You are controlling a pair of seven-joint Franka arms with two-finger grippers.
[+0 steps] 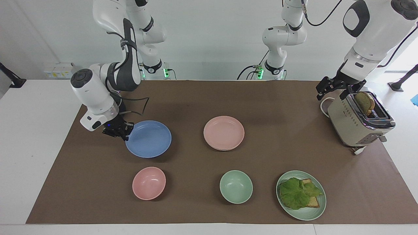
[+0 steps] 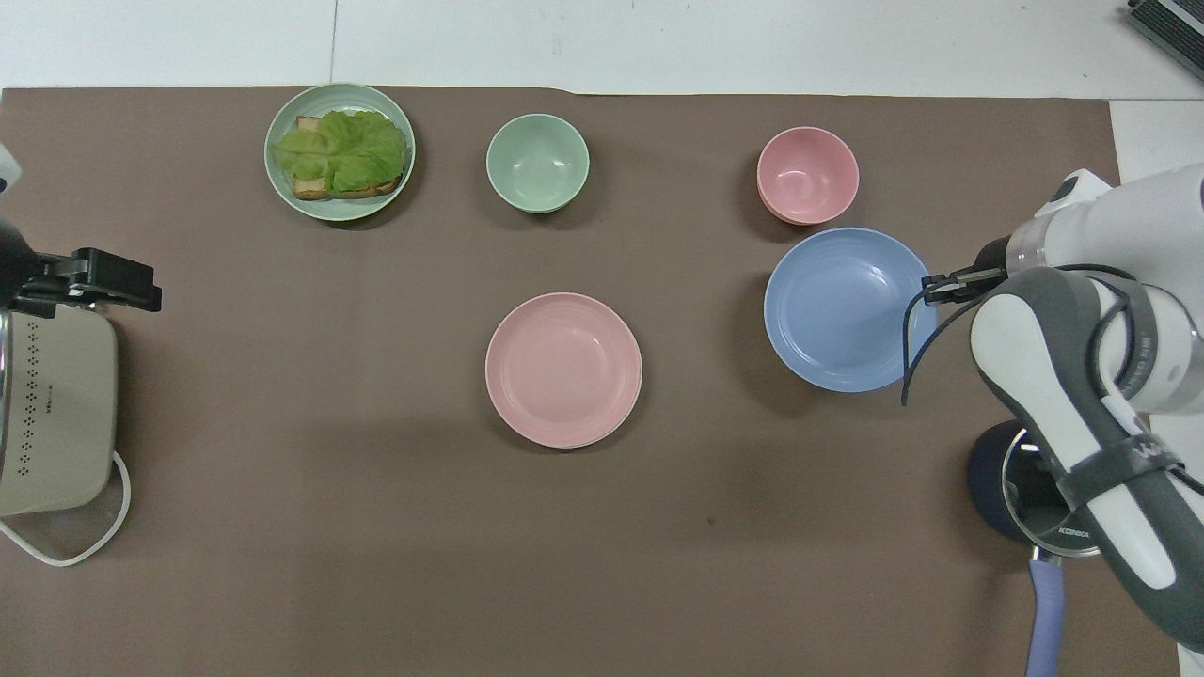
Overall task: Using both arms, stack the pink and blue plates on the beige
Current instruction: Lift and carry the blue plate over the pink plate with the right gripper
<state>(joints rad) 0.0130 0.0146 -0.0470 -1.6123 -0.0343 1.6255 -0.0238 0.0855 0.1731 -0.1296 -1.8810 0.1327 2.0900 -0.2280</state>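
The right gripper (image 1: pixel 125 133) is clamped on the rim of the blue plate (image 1: pixel 149 139), at the edge toward the right arm's end of the table; the plate hangs lifted and slightly tilted, its shadow on the mat (image 1: pixel 183 98) below it, over the spot beside the pink bowl (image 1: pixel 149 182); the pink plate (image 1: pixel 224 132) lies flat mid-table on another plate, of which only a thin edge shows beneath; the left gripper (image 1: pixel 336 88) waits with its jaws spread wide, holding nothing, over the toaster's (image 1: pixel 357 122) end nearer the robots.
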